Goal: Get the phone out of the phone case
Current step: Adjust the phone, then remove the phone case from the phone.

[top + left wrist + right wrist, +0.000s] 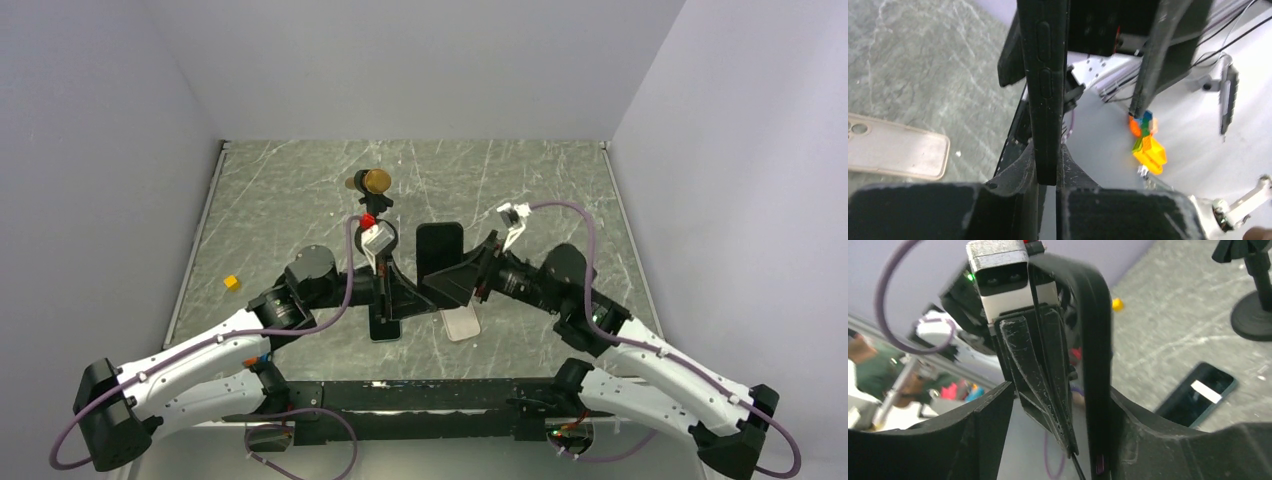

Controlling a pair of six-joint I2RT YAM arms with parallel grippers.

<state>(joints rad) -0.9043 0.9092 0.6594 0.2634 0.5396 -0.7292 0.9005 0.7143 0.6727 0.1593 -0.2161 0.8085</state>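
top, black case (440, 250): held up off the table (280, 200) at centre, where both arms meet; can't tell if anything is inside
top, phone (385, 326): flat on table, top end hidden under the left arm, out of any case; beige case (462, 322) lies near it, not touching
top, cube (232, 282): yellow, well apart at left
left wrist, left gripper (1048, 172): clamped on black case's edge, moulded side buttons facing camera; beige case flat at left, lens cutout showing
right wrist, right gripper (1060, 395): fingers apart, case edge against one finger, other clear
right wrist, phone: screen up, dark; pale patch on it too blurred to read
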